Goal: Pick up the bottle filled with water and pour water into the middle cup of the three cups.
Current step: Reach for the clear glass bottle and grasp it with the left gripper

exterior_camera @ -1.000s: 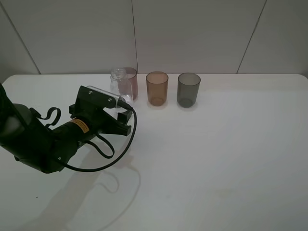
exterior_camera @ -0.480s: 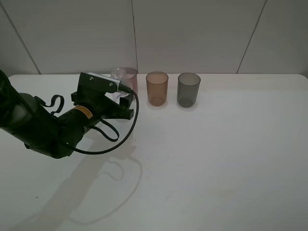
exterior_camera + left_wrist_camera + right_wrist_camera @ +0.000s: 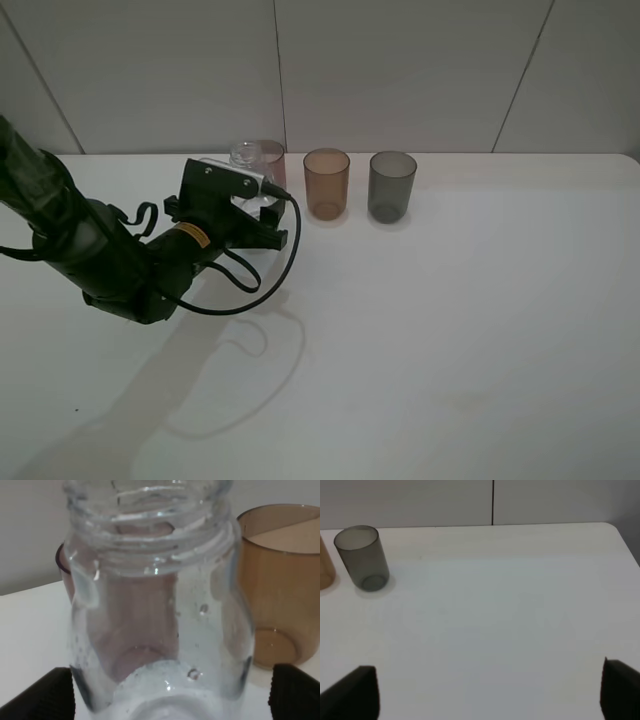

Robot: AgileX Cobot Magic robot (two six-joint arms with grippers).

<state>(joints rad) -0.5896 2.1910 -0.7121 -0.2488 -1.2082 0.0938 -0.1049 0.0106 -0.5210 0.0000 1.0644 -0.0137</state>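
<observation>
Clear plastic bottle point(image 3: 157, 605), beside middle cup point(image 3: 280, 585): left gripper point(image 3: 258, 222) jaws apart, flanking it. Centre below shoulders, close squarely, lift upright; right gripper point(image 3: 485, 692) jaws apart, empty.

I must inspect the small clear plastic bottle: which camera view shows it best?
The left wrist view: the small clear plastic bottle fills it, threaded neck and droplets sharp. The exterior high view shows only its neck; the right wrist view, nothing.
</observation>
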